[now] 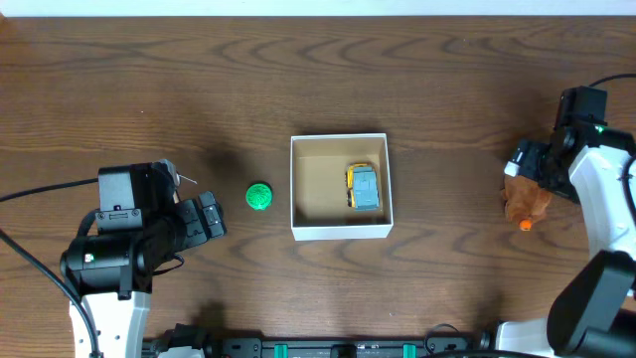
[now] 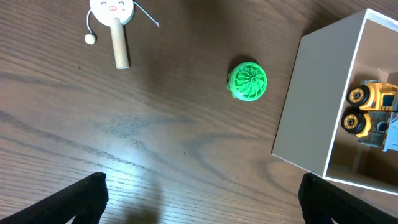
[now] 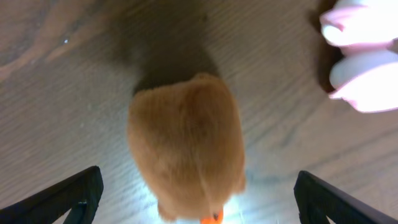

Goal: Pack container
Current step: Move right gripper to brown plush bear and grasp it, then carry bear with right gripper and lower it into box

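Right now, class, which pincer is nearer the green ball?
Left. The left pincer is just beside the green ball; the right pincer is across the table, beyond the container, over a brown plush toy.

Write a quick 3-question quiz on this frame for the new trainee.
1. Which claw hovers over the brown plush toy?
2. True or false: the green ball lies on the table, outside the box.
3. What is inside the box? A) the ball B) a yellow toy truck C) the plush toy

Key
1. The right claw, open, with a finger on either side of the toy.
2. True: the ball sits to the box's left, apart from it.
3. B
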